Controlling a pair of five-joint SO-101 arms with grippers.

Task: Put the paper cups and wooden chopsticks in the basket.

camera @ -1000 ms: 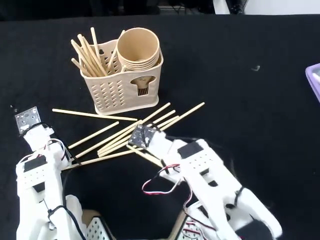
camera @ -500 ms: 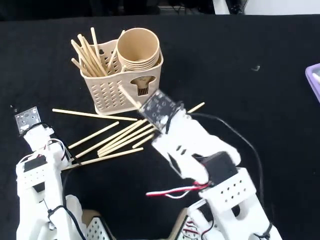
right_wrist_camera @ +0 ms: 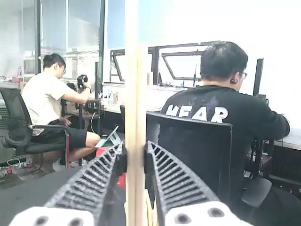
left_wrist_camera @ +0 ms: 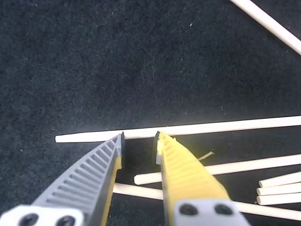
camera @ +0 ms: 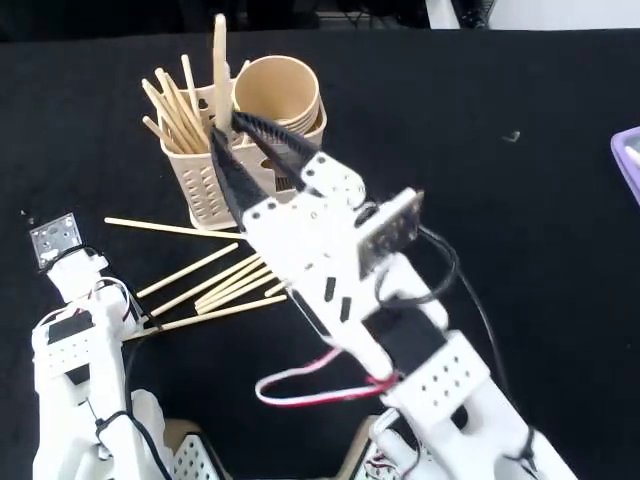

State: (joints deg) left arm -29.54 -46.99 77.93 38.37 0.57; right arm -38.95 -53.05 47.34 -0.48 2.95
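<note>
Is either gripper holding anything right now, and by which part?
Right gripper pinches two upright chopsticks low on their shafts; left gripper holds nothing.

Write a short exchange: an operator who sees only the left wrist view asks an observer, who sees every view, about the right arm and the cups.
Operator: My left hand is over loose chopsticks. What is the right arm doing?
Observer: The right hand is shut on two chopsticks and holds them upright above the basket.
Operator: Are any cups left on the table?
Observer: I see none there. The paper cups sit stacked inside the basket.
</note>
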